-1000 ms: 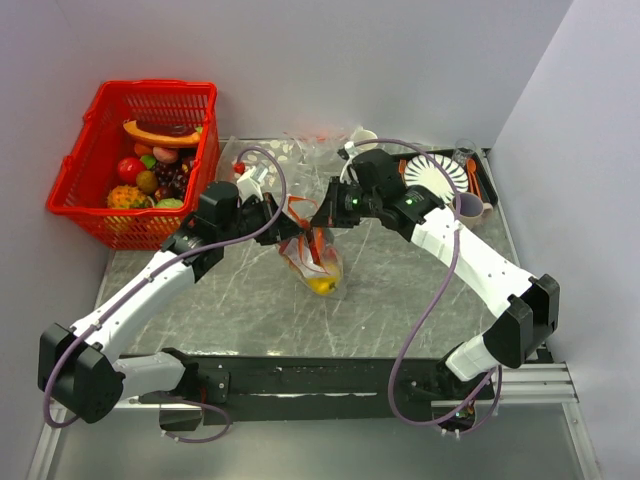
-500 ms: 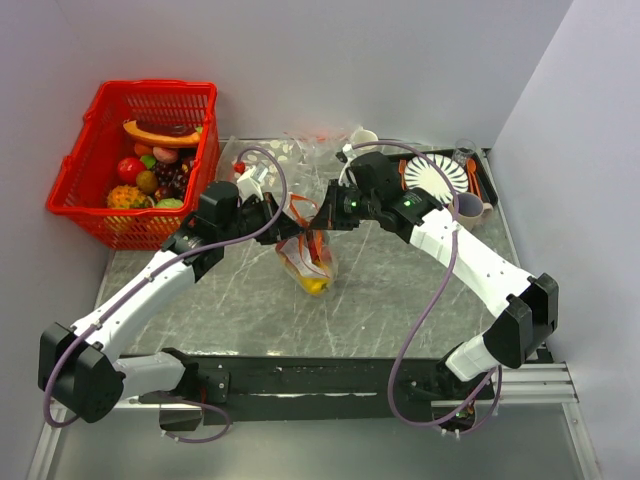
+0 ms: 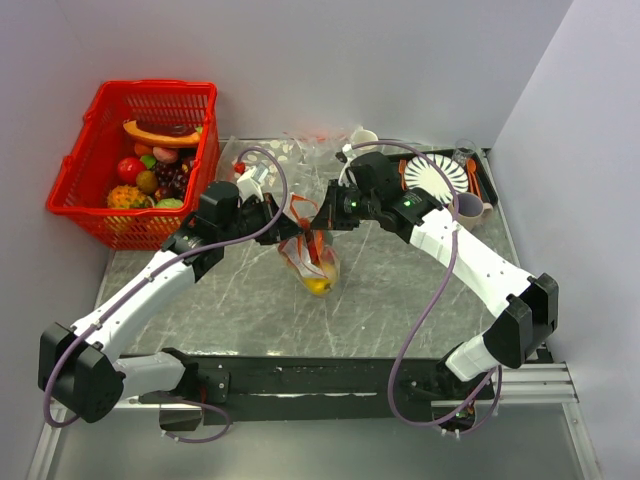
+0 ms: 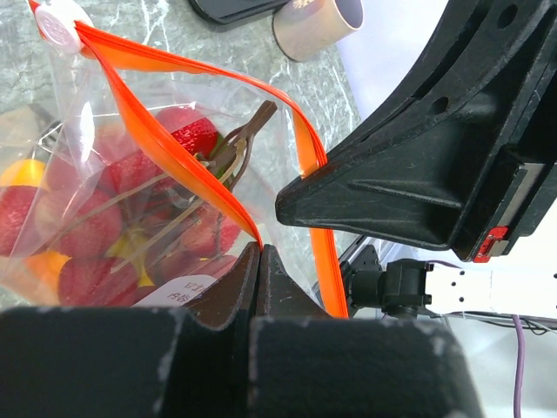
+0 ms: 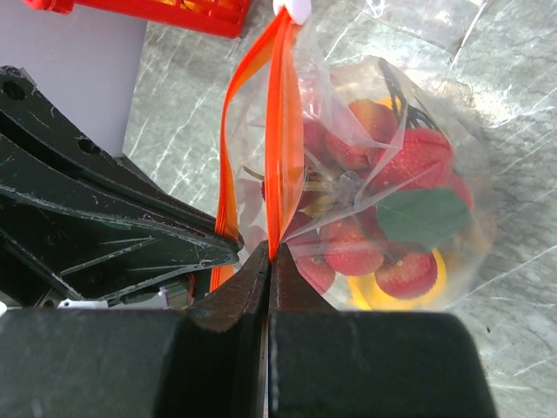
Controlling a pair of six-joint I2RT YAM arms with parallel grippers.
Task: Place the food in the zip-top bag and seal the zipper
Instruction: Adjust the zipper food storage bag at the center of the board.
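The zip-top bag [image 3: 315, 262], loaded with food [image 5: 383, 226], is hanging over the middle of the table [image 3: 400, 300], its zipper [image 5: 277, 131] unsealed. The left gripper [image 4: 259, 252] and right gripper [image 5: 268, 252] are each clamping one lip of it. Pulling unevenly could be tugging a lip free and spilling fruit.

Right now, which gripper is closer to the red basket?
Left. The left gripper pinches the zipper just right of the red basket; the right gripper grips it farther right.

Crinkled glossy clear plastic zip-top bag [image 5: 396, 174], smooth orange-red plastic zipper [image 5: 278, 131], matt black plastic left gripper [image 4: 259, 250], grey marbled tabletop [image 3: 370, 300] with a dull sheen, red plastic mesh basket [image 3: 150, 87]
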